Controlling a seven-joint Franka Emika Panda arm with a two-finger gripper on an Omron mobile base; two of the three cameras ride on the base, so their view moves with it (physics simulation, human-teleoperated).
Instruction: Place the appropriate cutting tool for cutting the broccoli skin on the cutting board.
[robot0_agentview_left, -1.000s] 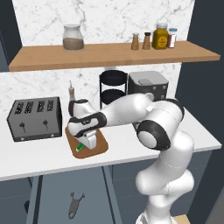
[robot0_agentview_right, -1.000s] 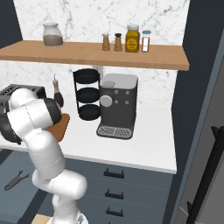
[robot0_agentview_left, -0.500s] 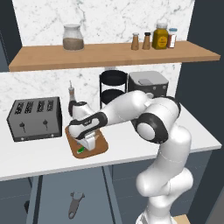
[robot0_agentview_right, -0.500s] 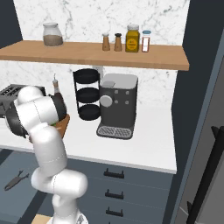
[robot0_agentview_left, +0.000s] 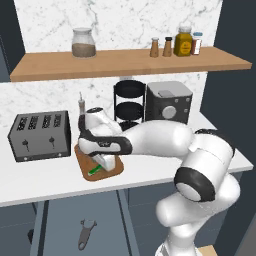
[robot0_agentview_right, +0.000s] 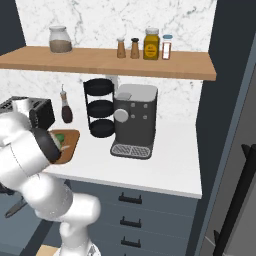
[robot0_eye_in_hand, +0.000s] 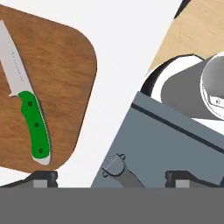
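Note:
The cutting tool (robot0_eye_in_hand: 31, 118), a knife with a green handle and a pale blade, lies flat on the brown cutting board (robot0_eye_in_hand: 65, 65). In the left base view the knife (robot0_agentview_left: 94, 171) rests at the front left of the board (robot0_agentview_left: 116, 170). My gripper (robot0_agentview_left: 105, 162) hovers just above the board. Its fingertips (robot0_eye_in_hand: 43, 177) stand wide apart and open, with nothing between them. A small green lump, the broccoli (robot0_agentview_right: 59, 137), peeks out beside my arm at the back of the board (robot0_agentview_right: 70, 145).
A toaster (robot0_agentview_left: 40, 135) stands left of the board, with a dark bottle (robot0_agentview_left: 80, 107) behind. A black tiered rack (robot0_agentview_left: 130, 105) and a coffee machine (robot0_agentview_left: 169, 102) are to the right. A grey peeler (robot0_agentview_left: 86, 234) lies low in front of the cabinets. The shelf (robot0_agentview_left: 130, 62) holds jars.
The jaws have gone from shut to wide open and let go of the knife, which now lies on the board. The arm's elbow has swung forward and right.

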